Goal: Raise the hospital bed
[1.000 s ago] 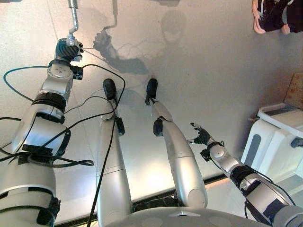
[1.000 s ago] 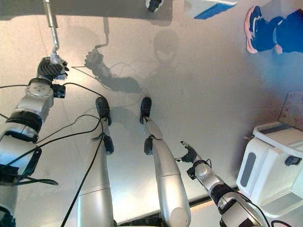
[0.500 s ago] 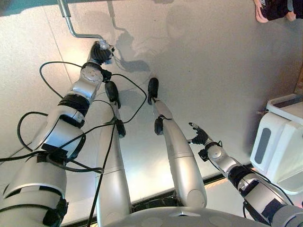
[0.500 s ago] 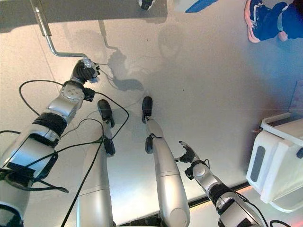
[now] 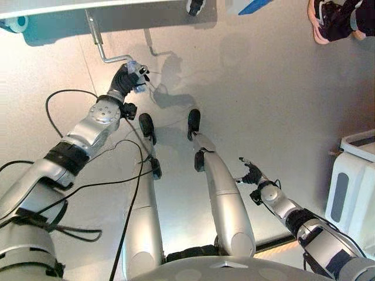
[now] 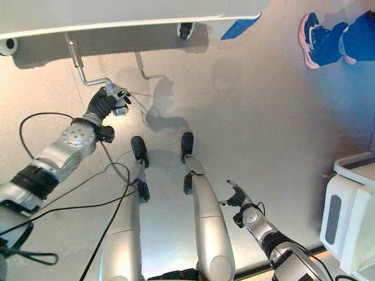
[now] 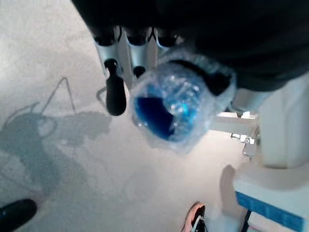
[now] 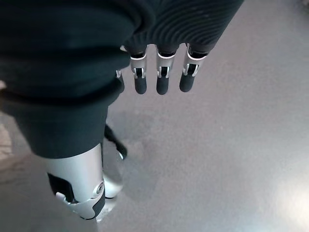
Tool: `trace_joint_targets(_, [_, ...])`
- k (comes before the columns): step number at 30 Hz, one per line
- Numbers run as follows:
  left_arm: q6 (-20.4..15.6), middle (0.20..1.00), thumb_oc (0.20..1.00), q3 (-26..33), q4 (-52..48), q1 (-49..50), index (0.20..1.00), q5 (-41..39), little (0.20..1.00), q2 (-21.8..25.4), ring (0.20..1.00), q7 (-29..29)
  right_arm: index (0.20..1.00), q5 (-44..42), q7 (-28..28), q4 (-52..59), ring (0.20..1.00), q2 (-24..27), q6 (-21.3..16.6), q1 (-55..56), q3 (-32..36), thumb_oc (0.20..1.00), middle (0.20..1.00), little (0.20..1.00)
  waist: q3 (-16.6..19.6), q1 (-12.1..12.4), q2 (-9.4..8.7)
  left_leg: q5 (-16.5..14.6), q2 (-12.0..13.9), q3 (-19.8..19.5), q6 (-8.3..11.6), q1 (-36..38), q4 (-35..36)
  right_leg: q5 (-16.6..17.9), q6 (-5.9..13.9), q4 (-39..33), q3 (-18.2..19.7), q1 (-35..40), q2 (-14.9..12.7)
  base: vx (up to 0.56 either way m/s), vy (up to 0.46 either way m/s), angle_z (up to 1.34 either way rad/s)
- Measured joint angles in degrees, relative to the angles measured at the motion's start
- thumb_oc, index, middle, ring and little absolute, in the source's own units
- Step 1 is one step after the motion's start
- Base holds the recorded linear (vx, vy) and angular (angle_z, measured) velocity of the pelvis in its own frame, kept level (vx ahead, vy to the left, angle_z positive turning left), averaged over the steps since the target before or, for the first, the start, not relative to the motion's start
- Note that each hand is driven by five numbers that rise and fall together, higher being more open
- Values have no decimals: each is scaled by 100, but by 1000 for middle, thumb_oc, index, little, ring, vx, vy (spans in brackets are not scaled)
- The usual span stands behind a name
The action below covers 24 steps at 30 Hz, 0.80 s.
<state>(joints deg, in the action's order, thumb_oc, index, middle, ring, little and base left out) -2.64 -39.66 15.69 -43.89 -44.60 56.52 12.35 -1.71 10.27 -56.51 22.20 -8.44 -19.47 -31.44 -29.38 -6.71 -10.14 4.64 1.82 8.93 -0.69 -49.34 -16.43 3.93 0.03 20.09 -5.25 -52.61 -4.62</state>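
Left hand stretched forward and up, fingers curled round the plastic-wrapped blue grip of the one metal crank handle under the white hospital bed. Right hand low beside the body, fingers straight, holding nothing. One person's shoe on the floor.

We see a person's shoe on the grey floor and a white unit far right.
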Motion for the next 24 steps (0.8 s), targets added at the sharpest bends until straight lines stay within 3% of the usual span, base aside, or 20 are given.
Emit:
trace_joint_targets(2, [-55, 200, 200, 144, -353, 259, 200, -173, 200, 544, 200, -206, 1000, 7, -3, -103, 1000, 76, 9, 87, 56, 1000, 1000, 1000, -20, 142, 30, -7, -20, -24, 8, 49, 16, -23, 5, 11, -9, 44, -26, 6, 55, 6])
trace_joint_targets(5, [-104, 200, 200, 738, -762, 895, 200, -449, 200, 914, 200, -332, 1000, 8, -28, -95, 1000, 90, 8, 225, 174, 1000, 1000, 1000, -36, 177, 55, -16, -37, -95, 24, 75, 36, -50, 30, 0, -82, 108, -46, 9, 65, 9])
trace_joint_targets(7, [-130, 200, 200, 963, -840, 1096, 200, -619, 200, 970, 200, -427, 1000, 8, -100, -95, 1000, 78, 0, 286, 257, 1000, 1000, 1000, -69, 246, 105, -2, -55, -161, 10, 72, 35, -55, 20, -28, -163, 166, -70, 17, 120, 15])
trace_joint_targets(9, [-144, 200, 200, 1563, -1019, 1670, 200, -702, 200, 932, 200, -499, 1000, 10, -127, -68, 1000, 71, -11, 328, 357, 1000, 1000, 1000, -92, 250, 140, -8, -69, -215, 19, 60, 28, -69, 19, -51, -209, 196, -78, 8, 65, 10])
trace_joint_targets(11, [-181, 200, 200, 1682, -1096, 1823, 200, -806, 200, 966, 200, -566, 1000, 9, -165, -74, 1000, 63, -26, 352, 407, 1000, 1000, 1000, -124, 312, 190, -21, -84, -307, 32, 59, 25, -98, 19, -93, -290, 264, -91, 8, 119, 10])
trace_joint_targets(13, [-187, 200, 200, 2211, -1151, 2258, 200, -804, 200, 848, 200, -664, 1000, 9, -218, -3, 1000, 63, -33, 379, 478, 1000, 1000, 1000, -127, 294, 195, -51, -63, -351, 70, 44, 23, -107, 14, -163, -372, 297, -79, 21, 129, 5])
trace_joint_targets(19, [-232, 200, 200, 2557, -1145, 2430, 200, -716, 200, 447, 200, -665, 1000, 8, -226, 17, 1000, 69, -39, 382, 530, 1000, 1000, 1000, -150, 350, 232, -105, 13, -609, 148, 41, -4, -123, 15, -334, -601, 499, 13, 26, 116, 9])
trace_joint_targets(24, [-595, 200, 200, 2688, -632, 2263, 200, -406, 200, -130, 200, -534, 1000, 5, -227, 26, 1000, 89, -39, 380, 599, 1000, 1000, 1000, -146, 466, 266, -221, 103, -766, 295, -155, -266, -124, 14, -425, -797, 545, 94, 26, 86, 3])
